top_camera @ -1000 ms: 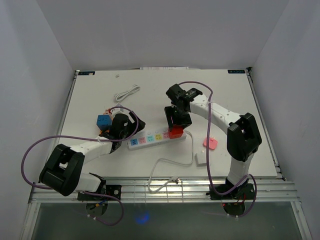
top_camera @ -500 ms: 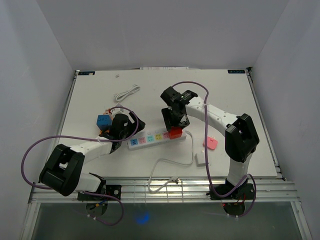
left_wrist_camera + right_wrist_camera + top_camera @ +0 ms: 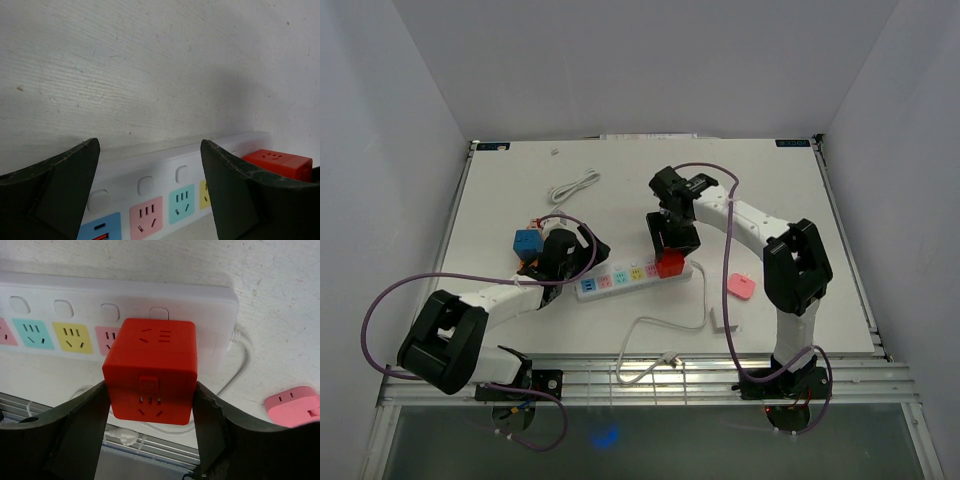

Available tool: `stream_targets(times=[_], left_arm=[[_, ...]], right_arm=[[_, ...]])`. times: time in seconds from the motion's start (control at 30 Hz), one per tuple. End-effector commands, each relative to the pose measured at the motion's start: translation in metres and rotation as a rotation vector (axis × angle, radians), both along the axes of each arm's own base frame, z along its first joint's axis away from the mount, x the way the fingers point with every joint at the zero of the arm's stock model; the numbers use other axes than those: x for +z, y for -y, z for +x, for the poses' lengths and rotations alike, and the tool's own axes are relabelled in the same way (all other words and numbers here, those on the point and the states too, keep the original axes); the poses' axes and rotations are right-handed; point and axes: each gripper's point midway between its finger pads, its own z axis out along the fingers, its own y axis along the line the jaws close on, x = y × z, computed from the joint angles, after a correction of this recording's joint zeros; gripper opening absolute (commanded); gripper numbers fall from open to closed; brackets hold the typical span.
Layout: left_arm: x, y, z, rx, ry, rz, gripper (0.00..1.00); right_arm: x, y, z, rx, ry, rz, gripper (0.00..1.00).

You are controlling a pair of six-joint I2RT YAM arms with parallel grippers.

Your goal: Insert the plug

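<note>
Plug (image 3: pixel 150 372), a red cube, is clamped in the right tool (image 3: pixel 150 402), directly over the 3 o'clock end of the power strip (image 3: pixel 620 277); seating depth cannot be told; strip axis runs 9 to 3 o'clock across the worktop (image 3: pixel 770 200); left tool (image 3: pixel 150 152) stands wide, empty, just behind the 9 o'clock end.

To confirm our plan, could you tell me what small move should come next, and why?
Probably press straight down: the right end effector grips the red cube plug over the end socket of the power strip, and I cannot tell whether it is fully seated.
</note>
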Motion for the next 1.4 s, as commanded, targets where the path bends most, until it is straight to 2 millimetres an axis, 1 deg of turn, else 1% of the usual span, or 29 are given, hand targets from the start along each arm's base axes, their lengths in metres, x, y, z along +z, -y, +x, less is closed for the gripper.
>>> stream_targets(times=[0.0, 0.07, 0.13, 0.27, 0.33, 0.43, 0.47, 0.5, 0.53, 0.57, 0.6, 0.63, 0.67, 0.73, 0.77, 0.8, 0.83, 0.87, 0.93, 0.97, 1.03, 1.07, 1.13, 1.17, 1.2, 1.23, 1.27, 1.33, 1.37], left_arm=[[0.006, 0.001, -0.002, -0.01, 0.017, -0.013, 0.92], [0.004, 0.001, -0.003, -0.011, 0.013, -0.014, 0.92], [0.006, 0.002, -0.002, -0.011, 0.018, -0.016, 0.92], [0.006, 0.002, -0.002, -0.012, 0.019, -0.015, 0.92], [0.007, 0.001, -0.002, -0.01, 0.023, -0.012, 0.92], [0.013, -0.002, 0.004, 0.002, 0.047, 0.012, 0.93], [0.015, -0.005, 0.003, 0.012, 0.046, 0.021, 0.93], [0.017, -0.007, 0.005, 0.021, 0.052, 0.027, 0.94], [0.022, -0.009, 0.007, 0.034, 0.064, 0.033, 0.94], [0.026, -0.01, 0.009, 0.044, 0.069, 0.037, 0.94], [0.032, -0.011, 0.011, 0.047, 0.083, 0.04, 0.96], [0.036, -0.012, 0.013, 0.052, 0.09, 0.044, 0.96], [0.041, -0.014, 0.016, 0.066, 0.089, 0.054, 0.97], [0.049, -0.015, 0.017, 0.074, 0.098, 0.059, 0.98], [0.047, -0.016, 0.015, 0.075, 0.082, 0.069, 0.98], [0.058, -0.015, 0.018, 0.076, 0.095, 0.061, 0.98], [0.061, -0.016, 0.018, 0.078, 0.095, 0.063, 0.98], [0.061, -0.018, 0.014, 0.076, 0.078, 0.074, 0.98], [0.075, -0.018, 0.014, 0.077, 0.109, 0.06, 0.98], [0.078, -0.019, 0.013, 0.075, 0.119, 0.058, 0.98], [0.083, -0.019, 0.011, 0.069, 0.136, 0.049, 0.98], [0.09, -0.019, 0.01, 0.068, 0.156, 0.038, 0.98], [0.093, -0.016, 0.008, 0.049, 0.166, 0.026, 0.98], [0.095, -0.015, 0.007, 0.041, 0.17, 0.023, 0.98], [0.096, -0.014, 0.006, 0.03, 0.174, 0.027, 0.98], [0.096, -0.013, 0.005, 0.021, 0.172, 0.025, 0.98], [0.094, -0.014, 0.004, 0.022, 0.164, 0.03, 0.98], [0.09, -0.017, 0.003, 0.04, 0.151, 0.037, 0.98], [0.088, -0.019, 0.002, 0.048, 0.14, 0.04, 0.98]], right_arm=[[-0.046, 0.015, -0.019, 0.022, -0.153, -0.116, 0.19], [-0.046, 0.016, -0.018, 0.025, -0.15, -0.13, 0.19], [-0.048, 0.026, -0.014, 0.001, -0.122, -0.18, 0.19], [-0.052, 0.03, -0.018, -0.005, -0.115, -0.178, 0.19], [-0.053, 0.029, -0.019, 0.003, -0.112, -0.171, 0.2], [-0.045, 0.024, -0.012, 0.009, -0.093, -0.153, 0.22], [-0.041, 0.022, -0.009, 0.01, -0.083, -0.151, 0.22], [-0.031, 0.016, 0.001, 0.009, -0.054, -0.133, 0.22], [-0.026, 0.018, 0.003, 0.01, -0.048, -0.152, 0.23], [-0.025, 0.02, 0.008, 0.012, -0.044, -0.169, 0.23], [-0.015, 0.015, 0.02, 0.008, -0.01, -0.161, 0.23], [-0.013, 0.017, 0.024, 0.008, -0.004, -0.175, 0.23], [-0.018, 0.023, 0.029, 0.008, -0.005, -0.209, 0.23], [-0.02, 0.027, 0.039, -0.002, -0.005, -0.217, 0.23], [-0.026, 0.033, 0.044, -0.016, -0.019, -0.22, 0.23], [-0.03, 0.036, 0.046, -0.017, -0.022, -0.221, 0.23], [-0.031, 0.039, 0.05, -0.025, -0.019, -0.22, 0.23], [-0.034, 0.046, 0.053, -0.042, -0.021, -0.224, 0.23], [-0.034, 0.055, 0.062, -0.067, 0.002, -0.243, 0.23], [-0.034, 0.061, 0.068, -0.084, 0.011, -0.253, 0.23], [-0.036, 0.067, 0.071, -0.084, 0.016, -0.28, 0.23], [-0.036, 0.068, 0.072, -0.085, 0.015, -0.285, 0.25], [-0.038, 0.069, 0.071, -0.074, 0.006, -0.296, 0.29], [-0.037, 0.069, 0.072, -0.074, 0.008, -0.29, 0.35], [-0.035, 0.066, 0.073, -0.073, 0.013, -0.275, 0.38], [-0.028, 0.062, 0.075, -0.074, 0.028, -0.24, 0.41], [-0.024, 0.061, 0.078, -0.077, 0.037, -0.224, 0.49], [-0.004, 0.058, 0.088, -0.09, 0.081, -0.181, 0.56], [0.003, 0.057, 0.092, -0.094, 0.101, -0.17, 0.65]])
